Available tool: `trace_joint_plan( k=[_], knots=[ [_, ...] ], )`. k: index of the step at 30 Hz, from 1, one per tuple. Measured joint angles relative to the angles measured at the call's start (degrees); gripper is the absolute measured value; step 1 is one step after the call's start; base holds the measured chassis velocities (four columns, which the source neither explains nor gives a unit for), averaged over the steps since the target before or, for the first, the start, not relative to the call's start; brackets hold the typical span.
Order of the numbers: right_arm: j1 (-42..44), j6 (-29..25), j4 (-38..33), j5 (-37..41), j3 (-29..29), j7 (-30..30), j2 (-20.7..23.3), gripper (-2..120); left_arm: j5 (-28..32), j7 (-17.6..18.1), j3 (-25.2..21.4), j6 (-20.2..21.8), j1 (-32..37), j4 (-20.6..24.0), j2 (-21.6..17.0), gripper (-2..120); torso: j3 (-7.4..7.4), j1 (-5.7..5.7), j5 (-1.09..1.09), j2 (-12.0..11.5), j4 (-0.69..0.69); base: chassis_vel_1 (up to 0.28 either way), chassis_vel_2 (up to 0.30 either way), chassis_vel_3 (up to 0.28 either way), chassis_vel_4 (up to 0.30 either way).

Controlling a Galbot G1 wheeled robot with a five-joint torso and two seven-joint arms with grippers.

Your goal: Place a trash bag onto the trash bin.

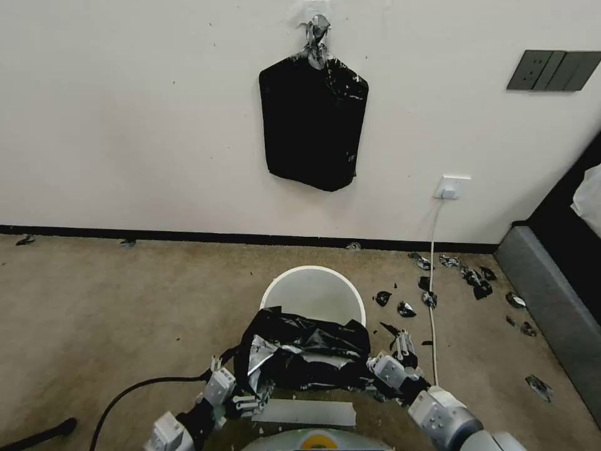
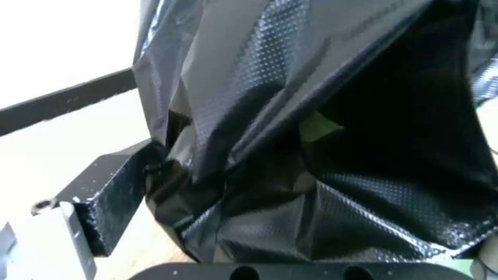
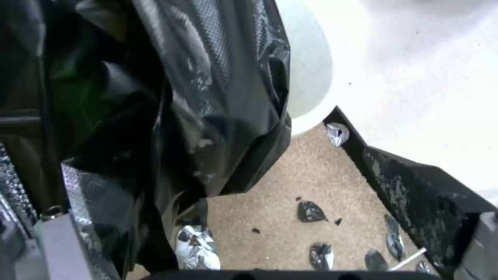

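mid-step: trash bag stretched over near rim of trash bin, left gripper and right gripper fingers open with bag draped over them; next, likely pulling mouth across far rim.

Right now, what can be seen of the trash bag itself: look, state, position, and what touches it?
The trash bag is thin, glossy black plastic, crinkled, with silvery creases and a fine dotted texture. It is stretched between the left end effector and the right end effector, its mouth spread open in the left wrist view. It sits over the near rim of the white trash bin; the far rim is uncovered.
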State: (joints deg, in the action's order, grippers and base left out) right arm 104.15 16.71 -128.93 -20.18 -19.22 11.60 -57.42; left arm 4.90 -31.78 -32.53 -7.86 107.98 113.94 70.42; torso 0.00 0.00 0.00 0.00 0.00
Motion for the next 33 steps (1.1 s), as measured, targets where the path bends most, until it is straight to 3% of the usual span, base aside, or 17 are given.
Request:
trace_joint_plan(
  k=[3, 8, 10, 11, 17, 24, 33],
  knots=[
    [0.4, -1.8, 0.0, -1.2, -1.5, 2.3, 1.0, 100, 0.0, -1.9, -0.7, -1.0, 0.0, -0.2, 0.3, 100, 0.0, 0.0, 0.0, 0.0, 0.0, 0.0, 0.0, 0.0, 0.0],
    [0.5, -5.5, 0.1, -1.1, -2.9, 5.7, 1.4, 100, 0.4, -2.0, -1.0, -2.0, 0.0, -0.3, 0.9, 100, 0.0, 0.0, 0.0, 0.0, 0.0, 0.0, 0.0, 0.0, 0.0],
    [0.4, -10.5, 0.6, 0.3, -3.8, 8.0, 1.4, 100, 1.0, -1.7, -1.1, -2.4, 0.0, -0.3, 1.4, 100, 0.0, 0.0, 0.01, 0.0, 0.0, 0.0, 0.0, 0.0, 0.0],
    [0.4, -10.5, 0.6, 0.3, -3.8, 8.0, 1.4, 100, 1.0, -1.7, -1.1, -2.4, 0.0, -0.3, 1.4, 100, 0.0, 0.0, 0.01, 0.0, 0.0, 0.0, 0.0, 0.0, 0.0],
    [-0.1, -23.4, 2.5, 3.3, -5.5, 12.5, 0.7, 100, 1.6, 4.8, 0.2, -1.8, 0.1, 0.1, 2.0, 100, 0.0, 0.0, 0.01, 0.0, 0.01, 0.0, 0.0, 0.0, 0.0],
    [-0.6, -28.9, 3.7, 4.9, -6.2, 14.4, -0.2, 100, 1.6, 10.2, 1.6, -0.1, -0.1, 0.4, 2.4, 100, 0.0, 0.0, 0.0, 0.0, 0.0, 0.0, 0.0, 0.0, 0.0],
    [-1.8, -35.3, 6.8, 15.9, -6.5, 22.5, 0.0, 100, 0.5, 14.1, 2.7, 1.3, -0.1, 0.4, 3.1, 100, 0.0, 0.0, 0.01, 0.0, 0.0, 0.0, 0.0, 0.0, 0.0]
  ],
)
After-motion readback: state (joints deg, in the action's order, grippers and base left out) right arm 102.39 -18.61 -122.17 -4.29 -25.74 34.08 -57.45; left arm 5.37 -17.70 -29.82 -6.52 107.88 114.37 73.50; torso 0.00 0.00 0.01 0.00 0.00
